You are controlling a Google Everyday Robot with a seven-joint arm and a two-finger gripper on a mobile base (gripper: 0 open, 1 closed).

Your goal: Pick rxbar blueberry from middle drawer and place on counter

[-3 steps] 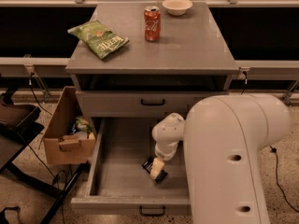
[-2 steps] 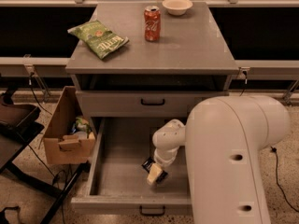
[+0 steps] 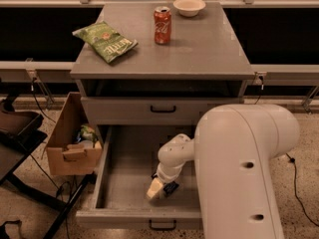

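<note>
The middle drawer (image 3: pixel 124 173) is pulled open below the counter (image 3: pixel 199 44), showing its bare grey floor. My gripper (image 3: pixel 160 188) is down inside the drawer, near its front middle, at the end of the white arm (image 3: pixel 174 156). A small dark shape (image 3: pixel 171 187) lies right against the gripper's tip. I cannot tell whether it is the rxbar blueberry. Another small dark bit shows on the gripper's left side.
On the counter are a green crisp bag (image 3: pixel 105 42), a red soda can (image 3: pixel 162 25) and a white bowl (image 3: pixel 189 6). A shut drawer front (image 3: pixel 149 111) sits above the open drawer. A cardboard box (image 3: pixel 72 143) stands to its left. The big white arm body (image 3: pixel 244 173) hides the drawer's right side.
My gripper has shifted a little toward the drawer's front and left, staying low over the floor. The things on the counter have not moved.
</note>
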